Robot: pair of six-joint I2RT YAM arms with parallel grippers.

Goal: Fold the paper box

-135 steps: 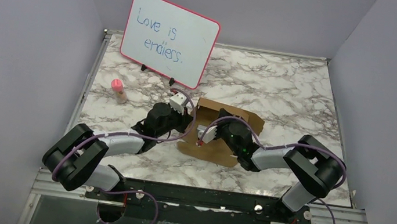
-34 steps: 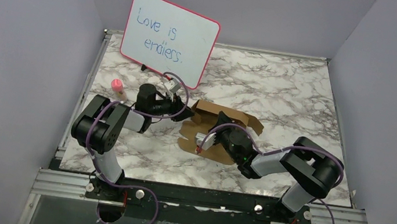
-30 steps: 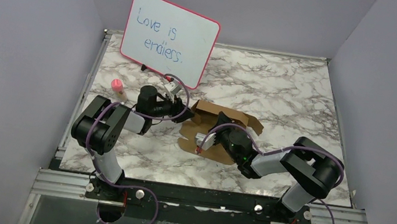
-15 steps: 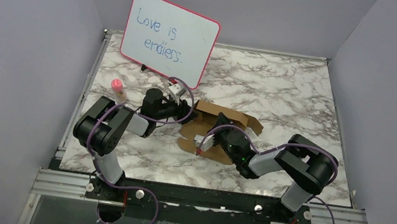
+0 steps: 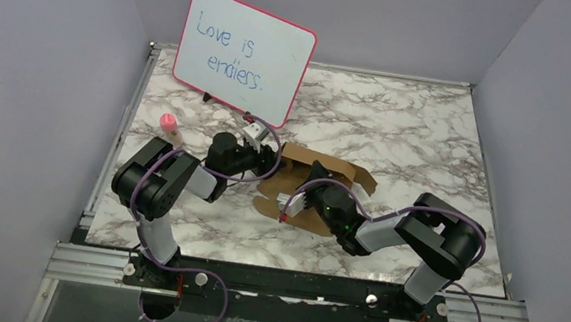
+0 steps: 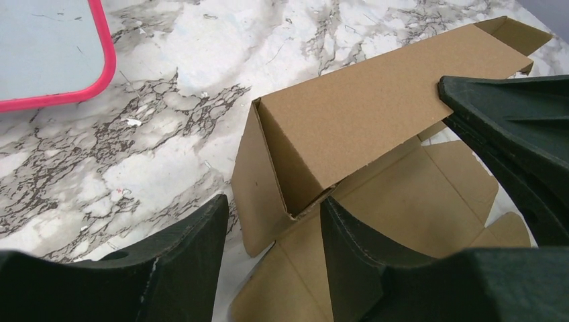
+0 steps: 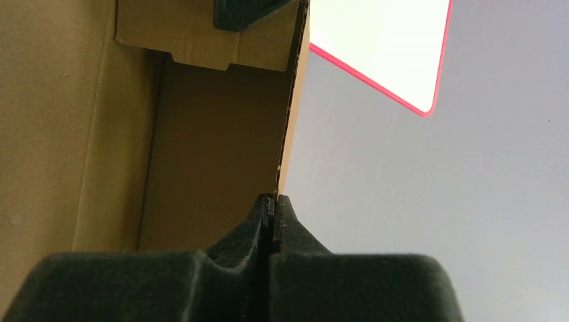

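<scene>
Pinching the top edge of one raised long wall, the right gripper (image 7: 272,203) has its fingers pressed together with only the cardboard's thickness between them, so it appears to be holding that wall upright. The paper box (image 6: 376,114) is half formed. Its base panels lie flat on the marble table (image 5: 405,127), roughly mid-table and just ahead of both arms, with one long wall standing and a short end flap bent up at its left end.

The left gripper (image 6: 274,204) sits at that left end with its claw moderately wide and holding nothing. Its two dark fingers straddle the lower corner of the end flap, and I cannot tell whether either finger touches the card.

The step in hand looks like squaring up this corner, with the wall held while the end flap is brought in against it. The next move probably calls for the left fingers to close on or push the flap inward along its crease. The right grip would need to stay firm, since the light card could spring back or slide on the smooth top. Most of the folding seems to lie ahead, because the near panels are flat.

Farther left a small pink-capped tube (image 5: 169,128) stands on the marble, apart from the box. Behind the box a pink-framed whiteboard (image 5: 245,56) is propped upright with handwriting reading "Love is endless." Plain lavender walls (image 5: 22,90) close in the table on three sides.
</scene>
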